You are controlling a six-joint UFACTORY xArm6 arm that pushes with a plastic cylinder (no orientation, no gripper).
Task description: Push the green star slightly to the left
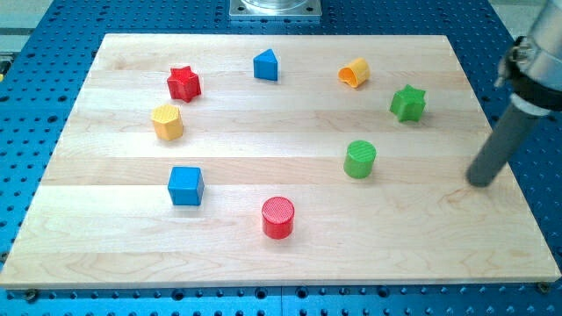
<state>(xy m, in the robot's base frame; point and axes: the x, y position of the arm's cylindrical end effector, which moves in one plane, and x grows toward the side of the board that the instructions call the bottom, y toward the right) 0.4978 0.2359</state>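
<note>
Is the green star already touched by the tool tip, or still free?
Free. My tip rests on the board toward the view's right and bottom from the green star, with bare wood between them.

1. A pale wooden board [290, 254] lay on a blue perforated table [53, 35].
2. The rod's tip [480, 183] rested near the board's right edge, well to the right of and below the green star [408, 103].
3. A green cylinder [359, 159] stood below and left of the star; an orange-yellow block [354, 72] lay up and to the left.
4. Along the top sat a blue triangular block [266, 65] and a red star [183, 83].
5. A yellow block [167, 121], a blue cube [185, 185] and a red cylinder [278, 217] filled the left and bottom.
</note>
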